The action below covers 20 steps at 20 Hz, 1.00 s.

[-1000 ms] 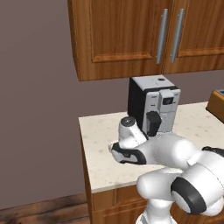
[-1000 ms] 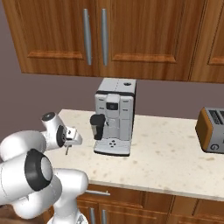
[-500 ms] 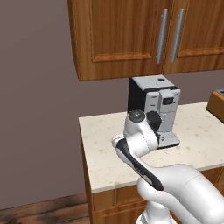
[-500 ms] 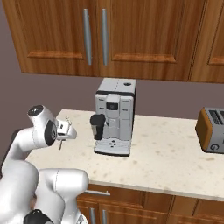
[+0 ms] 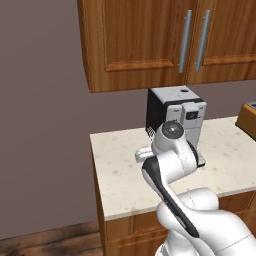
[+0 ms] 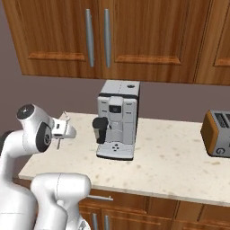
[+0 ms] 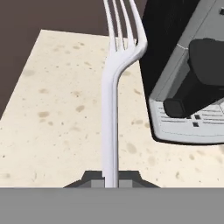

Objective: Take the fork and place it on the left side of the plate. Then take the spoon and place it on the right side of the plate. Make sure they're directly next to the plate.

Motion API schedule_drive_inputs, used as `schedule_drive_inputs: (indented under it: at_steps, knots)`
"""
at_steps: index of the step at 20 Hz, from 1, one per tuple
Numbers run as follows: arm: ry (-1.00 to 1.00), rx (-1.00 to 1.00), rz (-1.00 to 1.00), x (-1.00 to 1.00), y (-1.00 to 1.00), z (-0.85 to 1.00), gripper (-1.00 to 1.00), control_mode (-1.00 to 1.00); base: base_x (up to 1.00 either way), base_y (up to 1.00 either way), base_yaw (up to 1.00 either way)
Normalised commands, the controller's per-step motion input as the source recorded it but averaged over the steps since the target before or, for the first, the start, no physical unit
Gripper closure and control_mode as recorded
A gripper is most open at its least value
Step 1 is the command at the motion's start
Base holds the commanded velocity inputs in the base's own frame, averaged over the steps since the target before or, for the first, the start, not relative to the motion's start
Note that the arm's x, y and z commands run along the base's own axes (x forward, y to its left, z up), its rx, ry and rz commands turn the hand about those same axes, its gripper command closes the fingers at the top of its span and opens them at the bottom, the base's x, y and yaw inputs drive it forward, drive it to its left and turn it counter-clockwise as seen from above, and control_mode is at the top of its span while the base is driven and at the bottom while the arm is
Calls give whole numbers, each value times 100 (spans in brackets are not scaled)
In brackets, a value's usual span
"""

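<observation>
The fork [image 7: 111, 87] is thin, pale silver, with its handle pinched at the bottom of the hand view and its tines pointing away. It hangs in the air above the speckled counter [image 7: 52, 118], beside the coffee machine [image 7: 188, 74].

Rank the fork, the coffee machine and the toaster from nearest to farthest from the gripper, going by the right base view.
1. The fork, clamped in the gripper at the left of the counter.
2. The coffee machine, mid-counter against the wall, just right of the gripper.
3. The toaster, at the counter's far right end.
</observation>
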Motion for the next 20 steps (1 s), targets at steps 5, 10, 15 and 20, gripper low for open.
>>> schedule_drive_inputs:
  at_steps: [5,10,15,20]
  knots:
    - [-2,0,-1,-11,-3,64,100,-100,0,0,0]
    - [-2,0,0,-8,-6,18,100,-100,0,0,0]
    - [-7,0,0,-25,0,0,100,100,-31,4,-1]
    - [0,0,0,0,0,0,100,100,-71,28,-9]
